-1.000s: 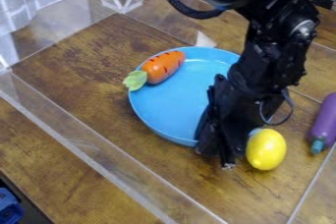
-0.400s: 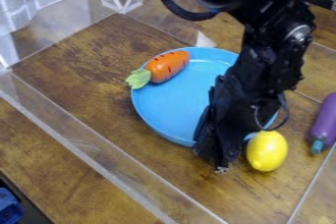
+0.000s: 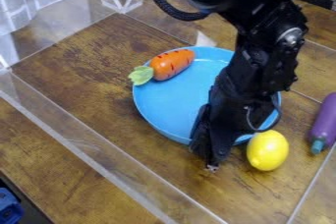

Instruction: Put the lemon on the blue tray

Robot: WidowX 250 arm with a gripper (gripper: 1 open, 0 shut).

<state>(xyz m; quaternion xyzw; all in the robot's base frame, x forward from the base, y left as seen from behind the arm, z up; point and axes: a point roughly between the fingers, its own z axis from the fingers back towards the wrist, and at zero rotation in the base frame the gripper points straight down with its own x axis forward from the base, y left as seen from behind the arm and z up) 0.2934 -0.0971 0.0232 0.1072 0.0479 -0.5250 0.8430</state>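
Note:
The lemon, small, glossy and yellow, lies on the wooden table just off the front right rim of the blue tray. My gripper points down at the tray's front edge, immediately left of the lemon and close to it. Its dark fingers look shut with nothing seen between them. The black arm hides the right part of the tray.
An orange carrot with green leaves rests across the tray's far left rim. A purple eggplant lies at the right edge. Clear plastic walls fence the wooden table at the front left and back.
The gripper tip has slid slightly left along the tray's front edge, away from the lemon. The lemon stays put. The carrot appears nudged a little toward the back right.

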